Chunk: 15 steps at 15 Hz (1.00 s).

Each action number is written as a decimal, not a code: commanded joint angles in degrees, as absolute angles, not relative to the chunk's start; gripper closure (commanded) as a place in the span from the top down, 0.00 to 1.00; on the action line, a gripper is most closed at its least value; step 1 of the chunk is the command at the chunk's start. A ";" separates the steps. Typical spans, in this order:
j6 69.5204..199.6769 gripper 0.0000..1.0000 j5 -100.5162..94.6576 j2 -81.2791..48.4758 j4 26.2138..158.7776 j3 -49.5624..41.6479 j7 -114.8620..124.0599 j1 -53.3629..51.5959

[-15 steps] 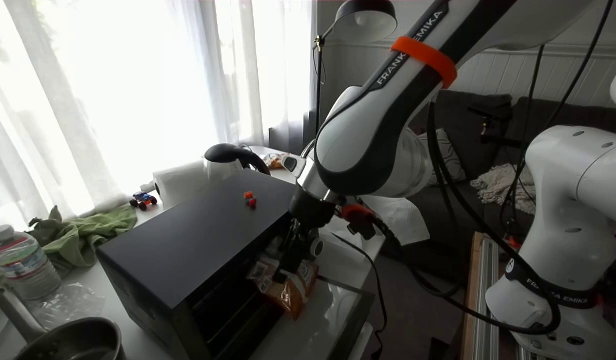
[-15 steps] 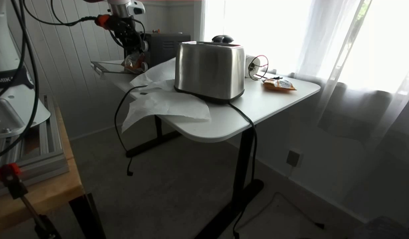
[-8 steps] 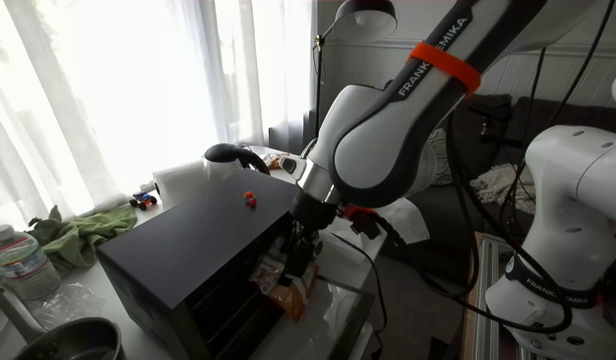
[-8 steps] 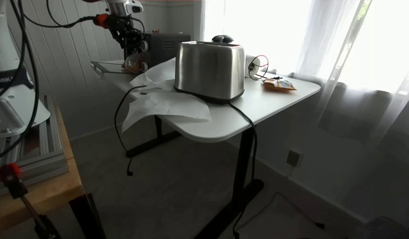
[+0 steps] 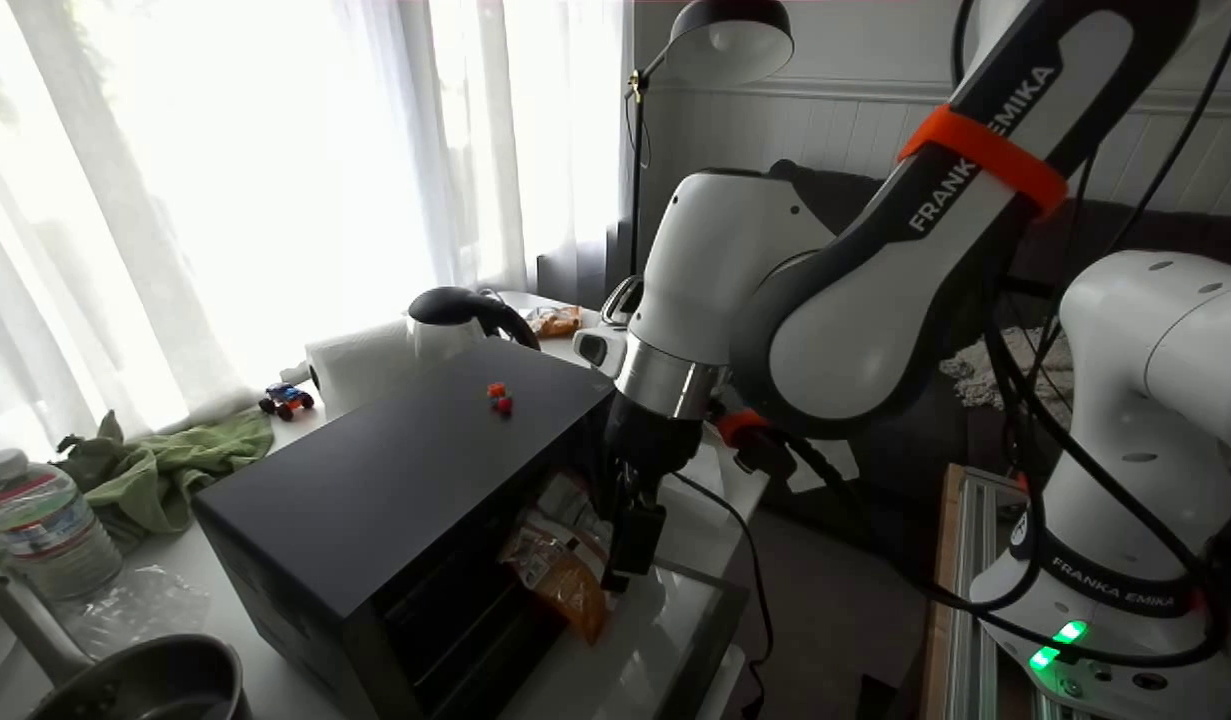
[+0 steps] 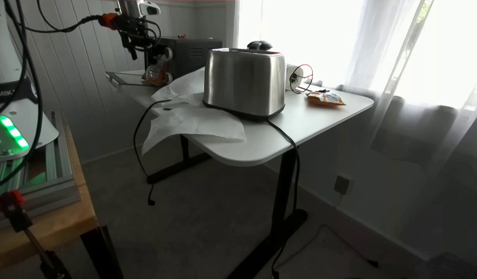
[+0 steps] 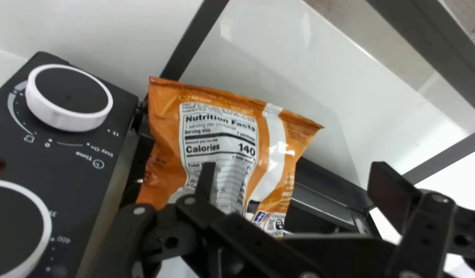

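- Robotiq gripper [image 7: 296, 184], one: fingers spread wide, nothing clasped; in an exterior view [image 6: 134, 54], above the lowered door and apart from the bag.
- Orange snack bag [image 7: 225, 150], one, nearest article to the fingers: Nutrition Facts panel facing the wrist camera, "Calories 140" legible. Location: mouth of the toaster oven [image 5: 395, 480], part within the opening, one corner out over the glass door [image 5: 630, 660]. Exact depth inside: not clear.
- Glass door: folded down, roughly level, in both exterior views.
- Control panel [image 7: 67, 166], black, beside the mouth: white-rimmed dials [image 7: 69, 92], "Time" and "Stay On" markings, just beside the bag's edge.
- Progress, done: door down; bag at the opening, free of the fingers, apparently stable without support.
- Progress, left unsettled: bag neither wholly inside nor wholly clear of the oven; door unclosed. Judged a halfway state.
- Cavity behind the bag: mostly dark, contents not readable.
- Oven top: small red-and-orange toy pieces [image 5: 499, 398].
- White desk [image 6: 308, 120], further stock: stainless-steel toaster [image 6: 244, 83], loose white paper sheets [image 6: 195, 126], orange-and-white packet [image 6: 325, 98], paper towel roll [image 5: 360, 365].
- Far side of the oven: toy truck [image 5: 286, 400], green cloth [image 5: 190, 465], plastic water bottle [image 5: 50, 535], saucepan [image 5: 145, 680], partly cropped.
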<state>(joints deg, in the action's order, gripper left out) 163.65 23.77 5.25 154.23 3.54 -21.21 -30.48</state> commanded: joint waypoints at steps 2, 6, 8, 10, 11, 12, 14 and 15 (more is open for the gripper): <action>158.89 1.00 19.56 10.32 156.93 9.23 -15.00 -25.01; 160.55 1.00 17.69 9.78 158.03 11.09 -13.66 -23.30; 161.48 1.00 15.47 9.26 158.71 11.68 -12.14 -22.11; 161.96 1.00 11.92 7.68 157.26 12.28 -9.60 -20.42; 162.53 1.00 10.91 7.62 157.40 12.36 -9.22 -20.01; 162.94 1.00 9.05 7.19 157.33 12.49 -7.90 -19.09; 164.57 1.00 7.44 6.51 157.28 12.64 -6.63 -18.33; 165.36 1.00 7.34 6.16 157.28 12.58 -6.86 -18.35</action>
<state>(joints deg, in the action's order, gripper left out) 162.64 10.21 7.38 157.30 11.45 -9.49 -19.74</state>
